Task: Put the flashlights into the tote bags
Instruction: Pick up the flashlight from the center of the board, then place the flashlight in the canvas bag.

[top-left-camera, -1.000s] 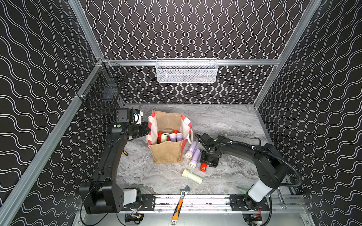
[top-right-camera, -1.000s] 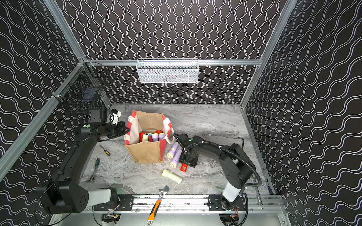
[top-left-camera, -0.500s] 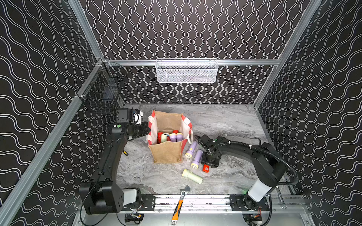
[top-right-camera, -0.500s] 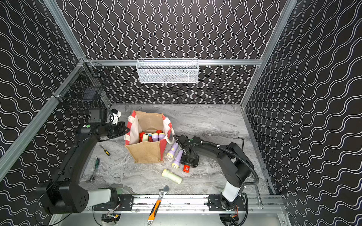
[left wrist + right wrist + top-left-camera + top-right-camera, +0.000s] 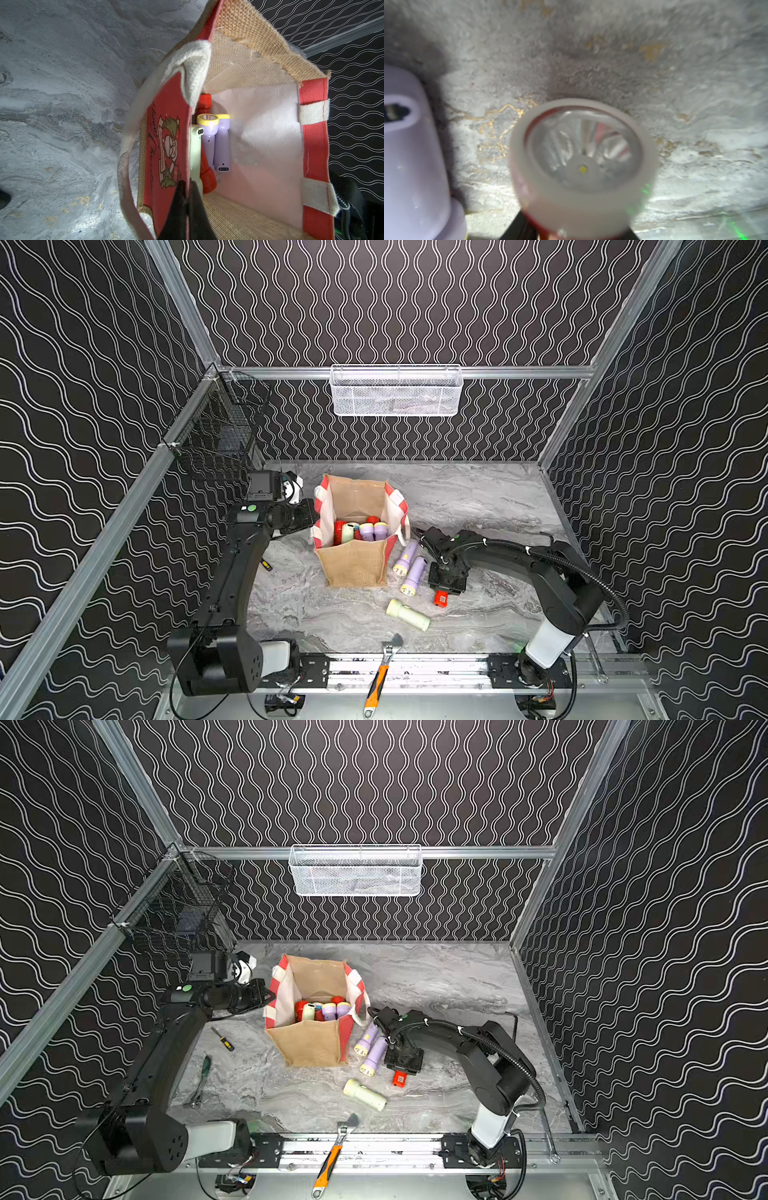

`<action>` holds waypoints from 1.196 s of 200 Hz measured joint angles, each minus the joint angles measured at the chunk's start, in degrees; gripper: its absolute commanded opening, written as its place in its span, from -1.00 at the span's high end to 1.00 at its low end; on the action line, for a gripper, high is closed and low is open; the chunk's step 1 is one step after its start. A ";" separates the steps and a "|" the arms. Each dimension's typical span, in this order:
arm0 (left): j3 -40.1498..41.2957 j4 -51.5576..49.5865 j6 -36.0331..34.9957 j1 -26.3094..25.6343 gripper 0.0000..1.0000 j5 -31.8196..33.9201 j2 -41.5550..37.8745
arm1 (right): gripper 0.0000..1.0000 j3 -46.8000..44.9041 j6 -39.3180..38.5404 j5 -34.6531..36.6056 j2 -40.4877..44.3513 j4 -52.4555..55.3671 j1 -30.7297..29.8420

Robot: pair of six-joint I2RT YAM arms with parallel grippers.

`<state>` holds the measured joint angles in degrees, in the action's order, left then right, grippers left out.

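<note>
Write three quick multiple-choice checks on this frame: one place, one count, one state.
1. Where is the wrench? A in the bag; B behind the bag; C across the front rail.
2. How many lilac flashlights lie outside the bag? A one; B two; C four.
3. The left pincer is: A shut on the bag's side panel; B open above the bag; C holding a flashlight.

1 C: its orange handle crosses the rail in both top views.
2 B: a pair lies side by side next to the bag.
3 A: the left wrist view shows the tips pinched on the red panel.
</note>
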<state>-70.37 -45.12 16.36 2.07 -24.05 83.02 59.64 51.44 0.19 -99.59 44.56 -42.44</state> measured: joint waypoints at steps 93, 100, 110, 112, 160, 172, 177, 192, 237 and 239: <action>0.22 0.00 0.00 0.00 0.89 0.02 -0.37 | 0.27 1.25 -2.36 1.27 2.16 2.01 0.00; 0.22 0.00 0.00 0.00 0.88 0.02 -0.37 | 0.27 1.53 -2.64 1.44 2.58 2.21 0.00; 0.22 0.00 -0.02 0.00 0.89 0.02 -0.37 | 0.27 2.12 -2.97 1.46 3.41 2.60 0.00; 0.22 0.00 -0.02 0.00 0.89 0.02 -0.37 | 0.27 2.25 -3.08 1.49 3.58 2.71 0.00; 0.22 0.00 0.00 0.00 0.88 0.02 -0.37 | 0.27 8.85 -5.95 0.81 12.46 4.70 0.00; 0.22 0.00 0.00 0.00 0.88 0.02 -0.39 | 0.27 10.71 -7.21 -0.98 15.61 4.04 0.02; 0.22 0.00 0.00 0.00 0.89 0.02 -0.42 | 0.26 11.39 -7.91 -1.66 16.92 3.63 0.02; 0.22 -0.02 0.00 0.00 0.88 0.02 -0.46 | 0.26 13.42 -9.40 -4.15 20.48 1.90 0.00; 0.22 -0.04 0.00 0.00 0.89 0.00 -0.76 | 0.23 24.26 -14.80 -10.54 23.15 -3.58 0.00; 0.22 -0.04 0.00 0.00 0.89 -0.02 -0.76 | 0.22 24.59 -14.93 -10.67 23.10 -3.80 0.00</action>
<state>-70.15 -45.17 16.36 2.07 -24.08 82.26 84.23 36.51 -10.48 -76.49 40.75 -42.44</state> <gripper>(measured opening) 0.059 0.387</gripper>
